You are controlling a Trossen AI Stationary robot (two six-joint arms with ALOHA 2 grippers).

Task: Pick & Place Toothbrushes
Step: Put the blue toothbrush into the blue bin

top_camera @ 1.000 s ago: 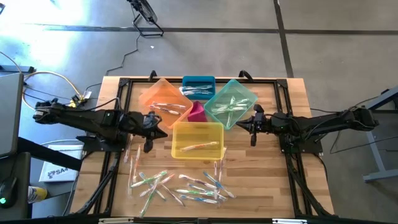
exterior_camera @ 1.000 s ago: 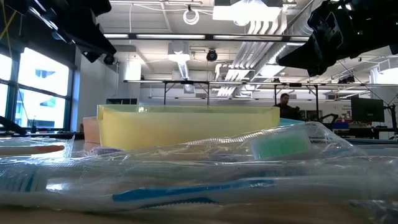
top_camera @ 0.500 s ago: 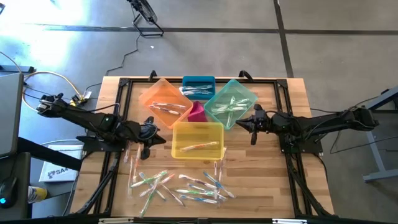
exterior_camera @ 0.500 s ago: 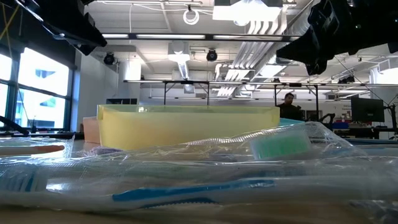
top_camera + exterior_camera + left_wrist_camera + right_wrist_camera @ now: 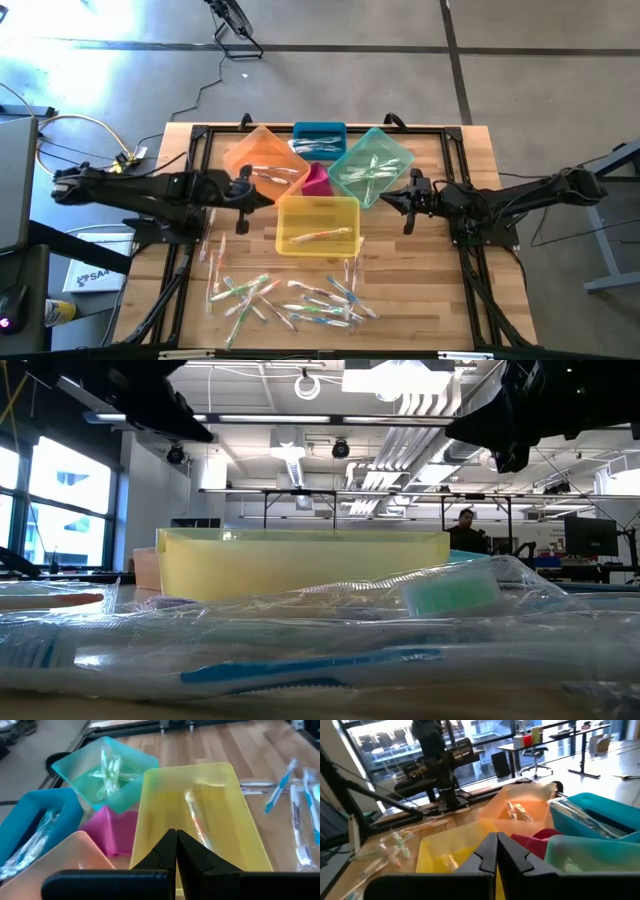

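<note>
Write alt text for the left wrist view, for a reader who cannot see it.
The left gripper, shut and empty, hangs over a translucent yellow plastic bin holding one wrapped toothbrush. Teal bin, blue bin, pink bin and orange bin cluster beside it; loose toothbrushes lie on the wooden table.

A wooden tabletop (image 5: 430, 290) is seen. Five bins are clustered on it: orange (image 5: 262, 160), blue (image 5: 320, 135), teal (image 5: 372, 166), pink (image 5: 317, 181), yellow (image 5: 317, 224). Wrapped toothbrushes (image 5: 290, 298) are scattered nearer its front edge.

Bright, even light fills the room from ceiling lamps (image 5: 400, 378) and tall windows (image 5: 485, 740). Glare washes the floor (image 5: 70, 50) pale. Up close, the wrapped toothbrushes (image 5: 310, 665) blur; wrist views look soft.
</note>
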